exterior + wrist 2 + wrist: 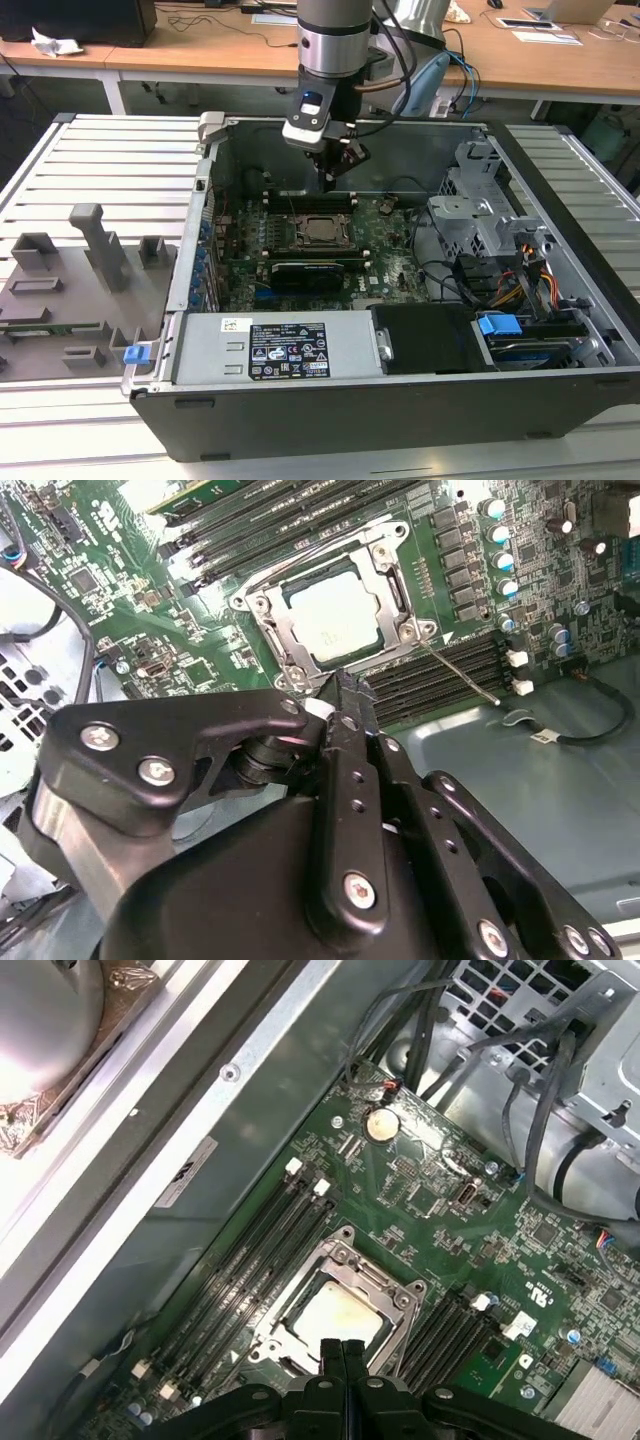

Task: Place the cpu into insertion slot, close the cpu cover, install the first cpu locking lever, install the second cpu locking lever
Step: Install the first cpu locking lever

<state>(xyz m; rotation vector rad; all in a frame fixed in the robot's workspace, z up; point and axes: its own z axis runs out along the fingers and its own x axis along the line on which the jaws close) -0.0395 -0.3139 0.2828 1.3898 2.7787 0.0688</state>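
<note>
Black desktop computer case [400, 405] is lying on the grey slatted metal counter [100, 150], interior exposed, with the green circuit board [390, 250] facing up inside it. The arm's black two-fingered hand [333, 172] is hanging inside the case, clear above the board and just beyond the socket area as the exterior view sees it. In the first wrist view its two fingers [330, 1360] are pressing flat against each other with nothing between them, so the hand is closed and carrying nothing. The cpu [335, 615], a small flat square chip with a dull silver-grey metal top, is sitting in the insertion slot [268, 630], the square metal-rimmed socket on the green board. The cpu cover [392, 580], a thin silver metal frame plate with a large square window, is lying down flat around the chip, and the chip's top is showing through the window in both wrist views. A thin steel wire locking lever [460, 672] is sticking out from one corner of the socket and slanting across the long black memory slots [440, 685] beside it; it seems to be unhooked, though the angle is making that hard to judge. In the second wrist view the fingertips [345, 692] are hovering near one edge of the socket's rim. A round silver coin battery [378, 1123] is sitting on the board, well apart from the socket.
</note>
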